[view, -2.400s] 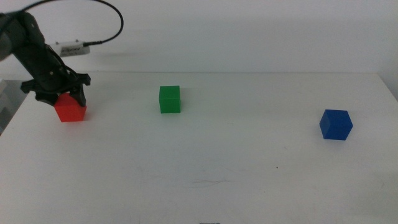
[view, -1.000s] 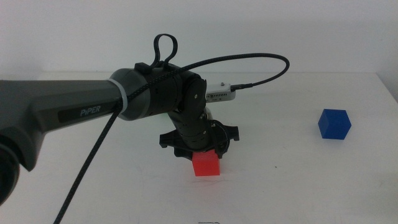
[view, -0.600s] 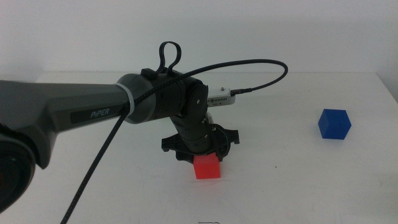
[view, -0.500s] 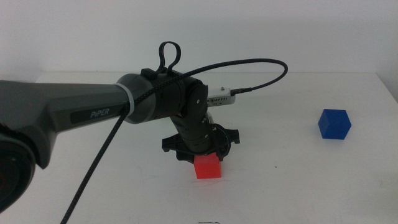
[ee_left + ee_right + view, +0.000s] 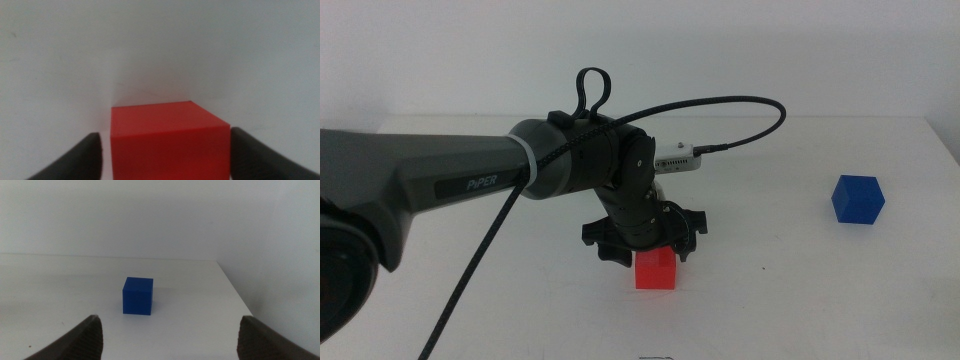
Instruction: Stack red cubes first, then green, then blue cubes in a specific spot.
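Resting on the white table [image 5: 800, 300] just below the middle of the frame, the red cube [image 5: 655, 268] is being straddled by the left gripper [image 5: 642, 243], whose arm is reaching in from the left edge. In the left wrist view the red cube [image 5: 169, 140] is being shown between the two dark jaws, with a narrow gap of table visible on the left side only, so the jaws are being held apart and the cube is not being clamped. The blue cube [image 5: 858, 199] is sitting well apart at the right of the frame, and it is also being framed by the right gripper [image 5: 167, 330], whose jaws are spread wide with nothing between them. No green cube is being shown; it may be hidden behind the arm.

Each cube is being judged light, rigid and matte, so slipping is unlikely and little squeeze is called for. Hold is best being taken on two opposite flat side faces, near mid-height, with the jaws square to the faces so that nothing is being twisted on release.
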You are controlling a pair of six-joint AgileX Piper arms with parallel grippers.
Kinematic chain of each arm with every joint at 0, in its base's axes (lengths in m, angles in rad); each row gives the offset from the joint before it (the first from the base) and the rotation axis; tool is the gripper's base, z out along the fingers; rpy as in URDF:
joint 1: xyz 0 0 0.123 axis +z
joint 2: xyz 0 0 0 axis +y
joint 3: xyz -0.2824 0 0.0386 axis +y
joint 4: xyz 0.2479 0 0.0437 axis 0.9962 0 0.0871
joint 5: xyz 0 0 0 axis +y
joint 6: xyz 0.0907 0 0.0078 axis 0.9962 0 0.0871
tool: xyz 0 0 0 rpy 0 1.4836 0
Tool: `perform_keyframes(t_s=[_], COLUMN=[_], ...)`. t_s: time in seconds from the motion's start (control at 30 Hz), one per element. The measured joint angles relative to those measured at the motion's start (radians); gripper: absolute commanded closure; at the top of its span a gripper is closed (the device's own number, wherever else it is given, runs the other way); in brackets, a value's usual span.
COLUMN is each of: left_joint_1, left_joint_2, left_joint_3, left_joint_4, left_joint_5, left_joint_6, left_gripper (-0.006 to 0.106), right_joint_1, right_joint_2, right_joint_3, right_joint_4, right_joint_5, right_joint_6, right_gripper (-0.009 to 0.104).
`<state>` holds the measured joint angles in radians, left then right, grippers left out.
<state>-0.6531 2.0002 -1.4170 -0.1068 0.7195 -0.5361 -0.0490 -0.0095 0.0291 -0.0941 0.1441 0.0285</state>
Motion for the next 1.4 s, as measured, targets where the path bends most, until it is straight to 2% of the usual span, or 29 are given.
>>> perform_keyframes(t_s=[0.27,0.53,0.73,0.9,1.07,1.4], left_joint_1=[0.000,0.012,0.095,0.167,0.235,0.303], left_joint_2=[-0.061,-0.230,-0.250,-0.177,0.004,0.276], left_joint_3=[0.000,0.000,-0.057,-0.202,-0.426,-0.707], left_joint_4=[0.006,0.162,0.184,0.184,0.182,0.116], left_joint_5=[0.016,0.121,0.201,0.254,0.318,0.343], left_joint_6=[0.000,-0.067,-0.010,0.062,0.133,0.198], left_gripper=[0.007,0.007,0.007,0.007,0.007,0.007], right_joint_1=[0.000,0.000,0.000,0.000,0.000,0.000], right_joint_2=[0.000,0.000,0.000,0.000,0.000,0.000], right_joint_3=[0.000,0.000,0.000,0.000,0.000,0.000], right_joint_4=[0.000,0.000,0.000,0.000,0.000,0.000], right_joint_5=[0.000,0.000,0.000,0.000,0.000,0.000], right_joint_6=[0.000,0.000,0.000,0.000,0.000,0.000], right_gripper=[0.004,0.004,0.004,0.004,0.004,0.004])
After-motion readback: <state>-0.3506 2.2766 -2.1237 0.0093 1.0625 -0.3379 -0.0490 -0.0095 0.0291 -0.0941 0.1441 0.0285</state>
